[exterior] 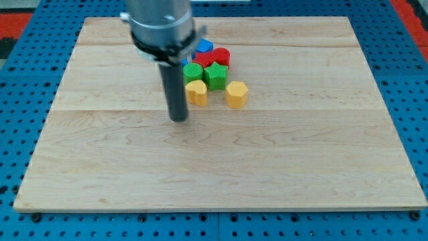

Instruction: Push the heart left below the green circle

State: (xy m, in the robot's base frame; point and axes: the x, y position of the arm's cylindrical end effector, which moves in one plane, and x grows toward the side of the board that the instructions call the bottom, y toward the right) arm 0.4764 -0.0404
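My tip point(178, 118) rests on the wooden board, just left of and slightly below the yellow heart point(196, 92), a small gap apart. The green circle point(192, 72) sits right above the heart. A green star-like block point(215, 75) is to the right of the circle. A yellow hexagon point(236, 94) lies to the right of the heart. Red blocks point(219, 57) and a blue block point(204, 45) sit at the top of the cluster; the rod's housing hides part of them.
The wooden board point(221, 161) lies on a blue pegboard table point(20, 80). All blocks are bunched near the board's top centre. The arm's grey housing point(160, 27) hangs over the board's top edge.
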